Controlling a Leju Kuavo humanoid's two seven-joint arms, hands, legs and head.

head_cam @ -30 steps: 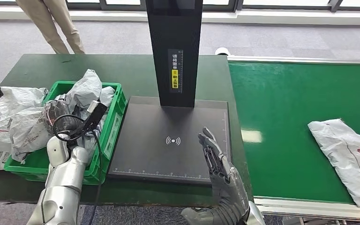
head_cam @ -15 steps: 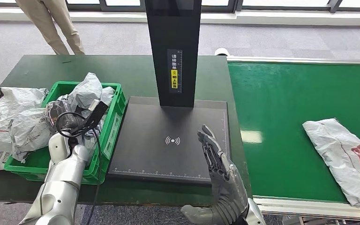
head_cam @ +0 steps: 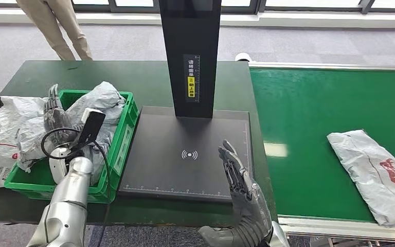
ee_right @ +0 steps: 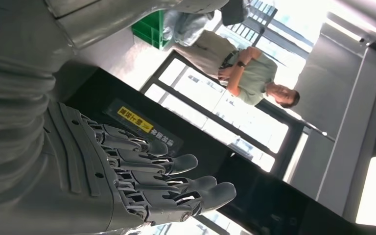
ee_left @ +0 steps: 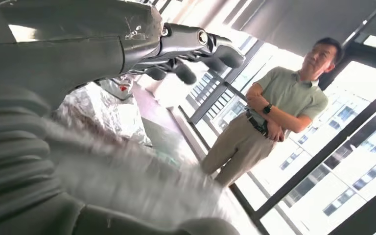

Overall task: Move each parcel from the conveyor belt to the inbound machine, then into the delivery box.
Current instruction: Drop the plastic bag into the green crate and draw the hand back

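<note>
1. Left hand [head_cam: 56,117] raised over the far left part of the green crate [head_cam: 125,135], fingers [ee_left: 186,73] spread and pointing up, nothing held between them.
2. Silver left arm [head_cam: 67,206] reaching up from below, a black cable [head_cam: 56,144] looped at the wrist beside a black camera block [head_cam: 91,126].
3. Crate standing on the dark green worktop [head_cam: 133,77], just left of the inbound machine's black plate [head_cam: 185,154]; holding crumpled grey parcels [head_cam: 105,98] heaped above its rim.
4. More grey parcels [head_cam: 0,128] lying on the worktop left of the crate, touching its side.
5. Right hand [head_cam: 236,172] flat and open above the near right part of the black plate, fingers [ee_right: 176,164] stretched forward and slightly apart, empty.
6. Black column [head_cam: 190,51] rising from the far edge of the plate, bearing a label with a yellow patch [head_cam: 191,82]; a white wireless mark [head_cam: 189,154] at the plate's middle, just left of the right hand.
7. Nothing but the hand over the plate; no parcel on it.
8. Remaining parcel [head_cam: 375,172], grey with a red marking, lying flat on the green conveyor belt [head_cam: 313,113], toward its near right part, well apart from both hands.
9. Person [ee_left: 274,107] standing beyond the worktop by the windows, arms folded; only legs visible in the head view.
</note>
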